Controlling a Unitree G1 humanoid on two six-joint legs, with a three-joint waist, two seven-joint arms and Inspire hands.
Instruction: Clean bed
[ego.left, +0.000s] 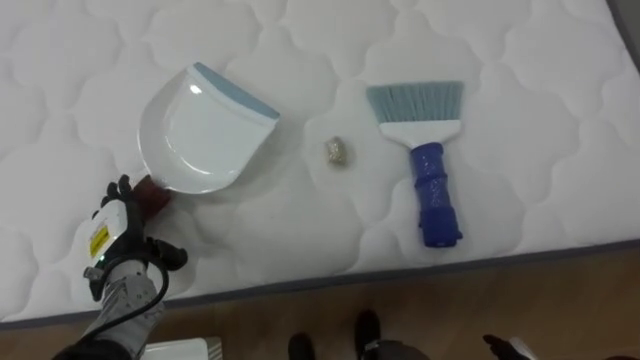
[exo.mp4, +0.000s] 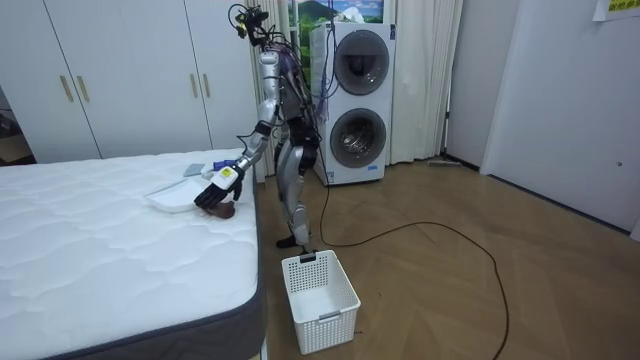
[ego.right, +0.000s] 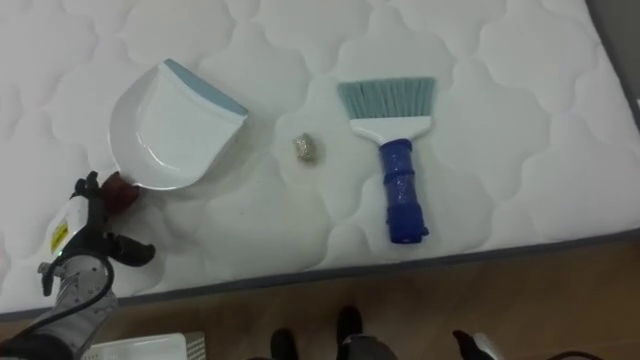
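Item: white quilted mattress (ego.left: 520, 60), bordered by a grey edge along the near side, with wooden floor seen below it. Laid on it, at the robot's left, a white dustpan (ego.left: 200, 130) with a pale blue lip, the lip turned away from the robot and toward the right, its dark red handle (ego.left: 155, 195) pointed back at the near edge. A small crumpled scrap (ego.left: 338, 151), yellowish grey, is placed between the dustpan and the brush, apart from both. The brush (ego.left: 432, 170) is laid flat at the robot's right, pale blue bristles away from the robot, blue handle toward the near edge. The left hand (ego.left: 118, 232) is held over the mattress just beside the dustpan's handle: fingers extended toward the handle, thumb spread well out to the side, nothing clasped; whether the fingertips touch the handle cannot be told. A sliver of the right hand (ego.left: 508, 347) is seen low at the lower right edge over the floor; the state of its fingers cannot be told. In the room view the robot is shown standing at the bed's side, leaning forward, a white slatted basket (exo.mp4: 320, 298) set on the floor near its feet, stacked washing machines (exo.mp4: 358, 95) and white wardrobes (exo.mp4: 120, 70) behind.
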